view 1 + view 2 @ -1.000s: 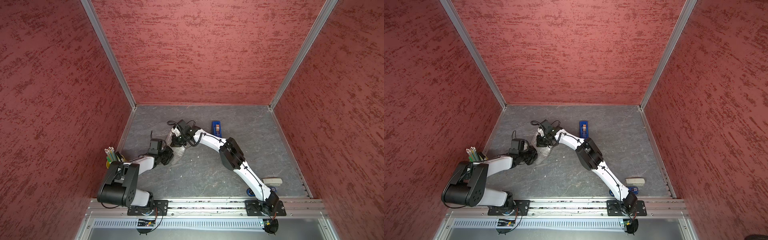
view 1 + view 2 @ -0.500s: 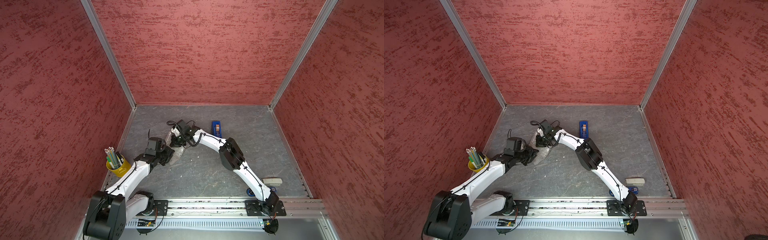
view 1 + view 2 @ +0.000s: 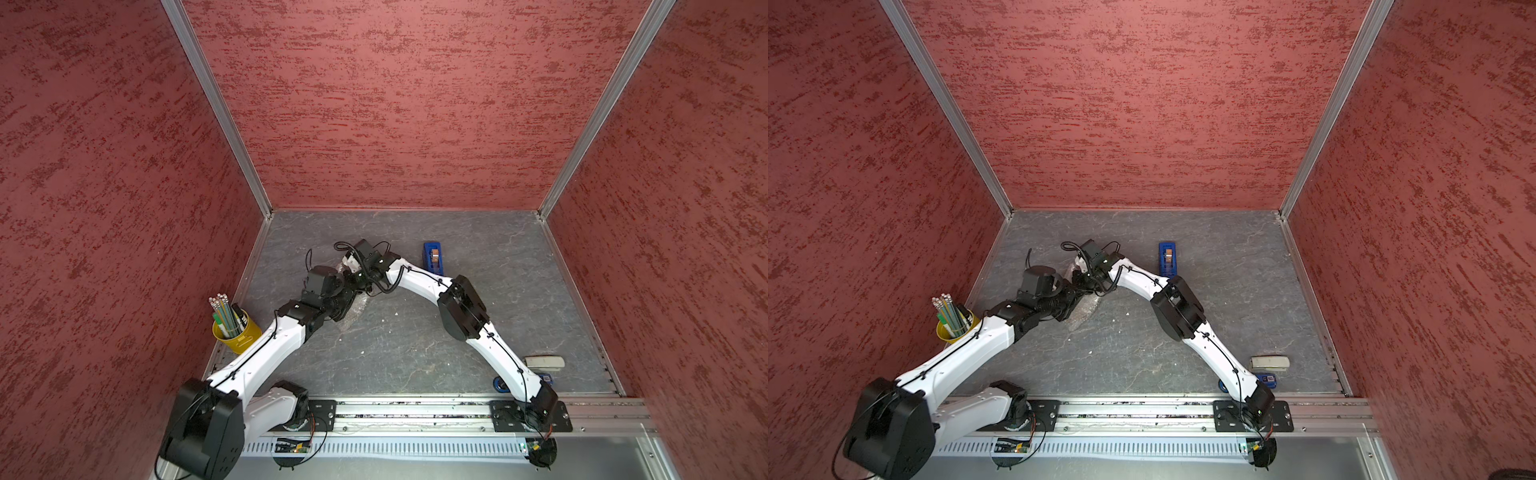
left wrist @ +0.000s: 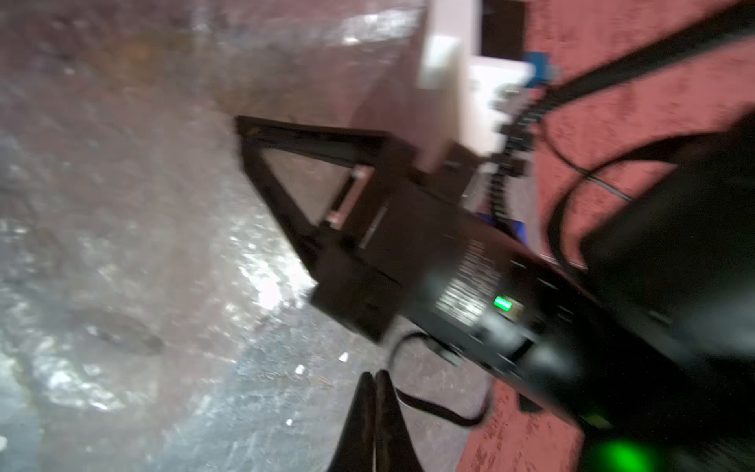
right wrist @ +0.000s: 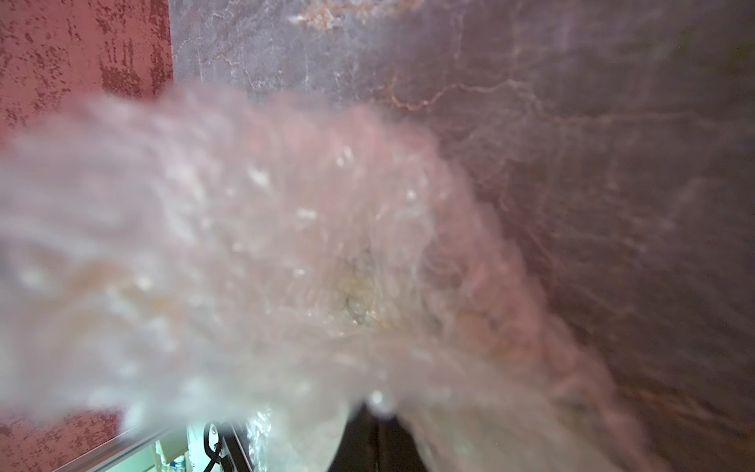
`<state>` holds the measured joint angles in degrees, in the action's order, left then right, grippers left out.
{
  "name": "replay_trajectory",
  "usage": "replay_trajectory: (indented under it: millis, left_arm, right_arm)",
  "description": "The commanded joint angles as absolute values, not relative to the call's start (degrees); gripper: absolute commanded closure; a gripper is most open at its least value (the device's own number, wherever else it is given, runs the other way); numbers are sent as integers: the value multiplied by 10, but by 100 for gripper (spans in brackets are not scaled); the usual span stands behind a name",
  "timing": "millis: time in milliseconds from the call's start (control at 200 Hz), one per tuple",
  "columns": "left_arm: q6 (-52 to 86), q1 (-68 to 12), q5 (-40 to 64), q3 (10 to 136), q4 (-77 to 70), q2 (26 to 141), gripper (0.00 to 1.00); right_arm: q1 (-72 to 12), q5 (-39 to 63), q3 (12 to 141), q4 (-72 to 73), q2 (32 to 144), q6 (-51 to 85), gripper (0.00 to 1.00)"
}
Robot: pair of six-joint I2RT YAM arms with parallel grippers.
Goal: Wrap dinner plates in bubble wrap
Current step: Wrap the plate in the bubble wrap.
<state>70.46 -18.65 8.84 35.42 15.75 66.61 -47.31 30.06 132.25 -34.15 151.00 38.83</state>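
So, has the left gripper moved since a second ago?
Yes. In a top view the left gripper has edged away from the yellow pencil cup and a little toward the blue tape dispenser.

readable text: none | markings: all too blurred or small

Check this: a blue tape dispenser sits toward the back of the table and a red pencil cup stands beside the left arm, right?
Nearly. The pencil cup is yellow, not red, as both top views show. The blue tape dispenser does sit toward the back of the table, with the cup beside the left arm.
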Motion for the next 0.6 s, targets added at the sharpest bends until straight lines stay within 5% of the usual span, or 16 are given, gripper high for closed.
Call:
replay_trajectory:
  millis: [0,200,351,591]
  left_arm:
    - [697,-171,79,338,119,706,95]
    - [695,-137,43,306,103,743,100]
    - [695,-129,41,282,89,785,100]
    - [681,-129,63,265,101,784,100]
  right_arm:
    - [-470,290,1338,-376,1537,391,98]
    - [-469,281,1356,-395,1534,389,94]
    - [-467,261,1409,-428,1522,369,73]
    - [-463,229,1386,-363,1437,327,56]
